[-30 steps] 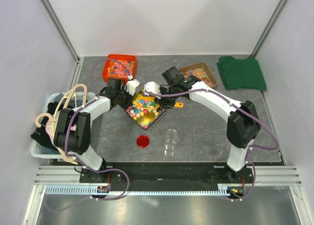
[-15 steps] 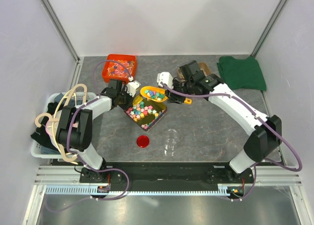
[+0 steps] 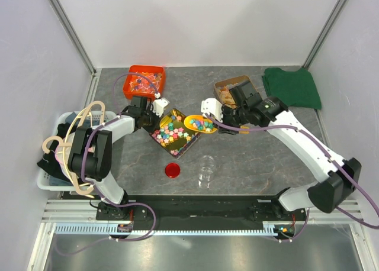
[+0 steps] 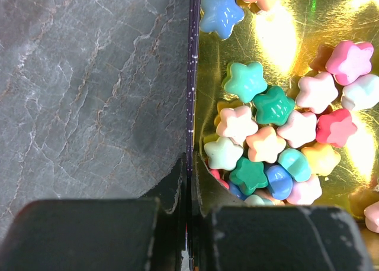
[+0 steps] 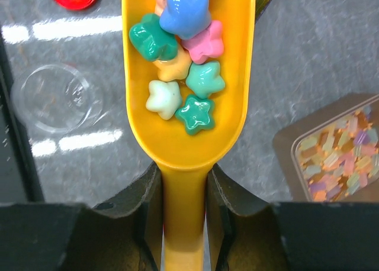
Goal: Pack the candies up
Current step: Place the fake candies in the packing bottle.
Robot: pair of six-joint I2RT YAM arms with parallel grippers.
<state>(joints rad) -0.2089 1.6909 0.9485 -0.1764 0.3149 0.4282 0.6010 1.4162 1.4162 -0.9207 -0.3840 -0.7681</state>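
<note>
The candies (image 4: 266, 135) are small star-shaped sweets in mixed colours, lying in a gold-lined tray (image 3: 188, 142) at mid-table. My left gripper (image 4: 192, 176) is shut on the tray's thin dark side wall (image 4: 190, 76), at the tray's far-left corner (image 3: 155, 112). A yellow scoop (image 5: 189, 123) has its handle clamped in my right gripper (image 5: 183, 194). It carries several candies (image 5: 180, 46) and hovers just off the tray's right edge (image 3: 201, 124). A clear cup (image 3: 206, 167) stands near the front, below the scoop; the right wrist view shows the cup (image 5: 56, 96) left of the scoop.
A red lid (image 3: 172, 170) lies left of the cup. An orange-red tray (image 3: 144, 81) of wrapped sweets sits at the back left, a brown tray (image 3: 234, 89) of gummies at the back right. A green cloth (image 3: 291, 87) lies far right, a white basket (image 3: 48, 179) at the left edge.
My right arm has lifted the loaded scoop out of the gold tray and carried it right and nearer, towards the cup. The left gripper has stayed on the tray wall.
</note>
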